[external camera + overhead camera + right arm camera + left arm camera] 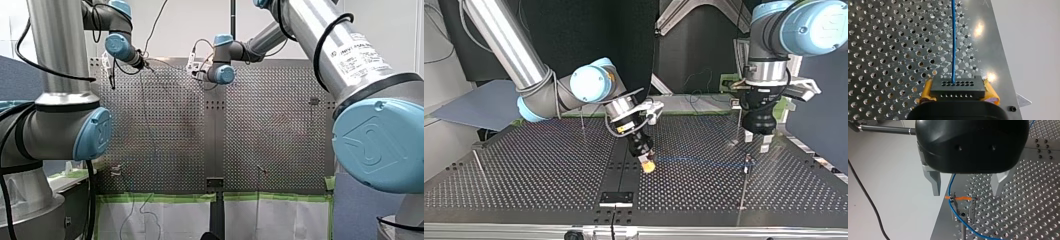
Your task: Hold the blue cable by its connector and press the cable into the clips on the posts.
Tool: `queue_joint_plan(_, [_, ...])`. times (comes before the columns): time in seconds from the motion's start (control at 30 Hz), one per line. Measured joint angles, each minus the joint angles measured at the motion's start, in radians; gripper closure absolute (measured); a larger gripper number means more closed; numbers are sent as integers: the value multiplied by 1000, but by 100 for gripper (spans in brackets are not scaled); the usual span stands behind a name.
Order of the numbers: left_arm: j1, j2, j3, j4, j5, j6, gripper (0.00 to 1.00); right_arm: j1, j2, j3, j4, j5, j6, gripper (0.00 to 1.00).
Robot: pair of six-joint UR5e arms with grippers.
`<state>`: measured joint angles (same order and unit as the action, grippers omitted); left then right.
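Observation:
In the right wrist view, my right gripper (958, 86) has its yellow pads (991, 93) shut on the black connector (958, 90). The blue cable (953, 37) runs straight ahead from the connector over the perforated plate. In the top view my right gripper (648, 164) sits low near the table's middle, and the cable (704, 160) stretches toward a post (747, 162). My left gripper (757, 141) hovers just behind that post, its metal fingers open. Its wrist view shows the cable (951, 187) passing between its open fingers (935, 185) and crossing an orange clip (958, 198) on a post.
More thin posts stand on the table: one behind my left gripper (740, 120), one at the top view's far left (479, 162) and one behind my right arm (582, 117). The table edge (943, 220) lies beside the clip.

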<state>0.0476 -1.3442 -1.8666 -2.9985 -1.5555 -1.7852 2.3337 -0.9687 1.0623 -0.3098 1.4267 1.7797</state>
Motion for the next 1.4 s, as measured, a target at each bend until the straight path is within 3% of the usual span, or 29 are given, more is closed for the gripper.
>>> queue_joint_plan(0.27, [-9, 1, 0, -10, -24, 1, 0, 1, -6, -4, 3, 0, 0, 100])
queue_joint_plan(0.53, [-24, 13, 0, -21, -74, 1, 0, 5, -63, -12, 5, -6, 2, 100])
queue_joint_plan(0.67, [-32, 20, 0, -32, -91, 1, 0, 6, -98, -12, 21, -9, 0, 100])
queue_joint_plan(0.83, [-45, 22, 0, -44, -113, 3, 0, 10, -109, 5, 52, -9, -6, 100])
queue_joint_plan(1.07, [-70, 24, -1, -55, -144, 16, 0, 9, -135, 58, 92, 21, -44, 100])
queue_joint_plan(1.23, [-84, 24, -1, -58, -160, 20, 0, 1, -172, 97, 89, 58, -68, 100])
queue_joint_plan(1.4, [-95, 24, -1, -65, -169, 22, 0, 6, -217, 143, 66, 98, -85, 100])
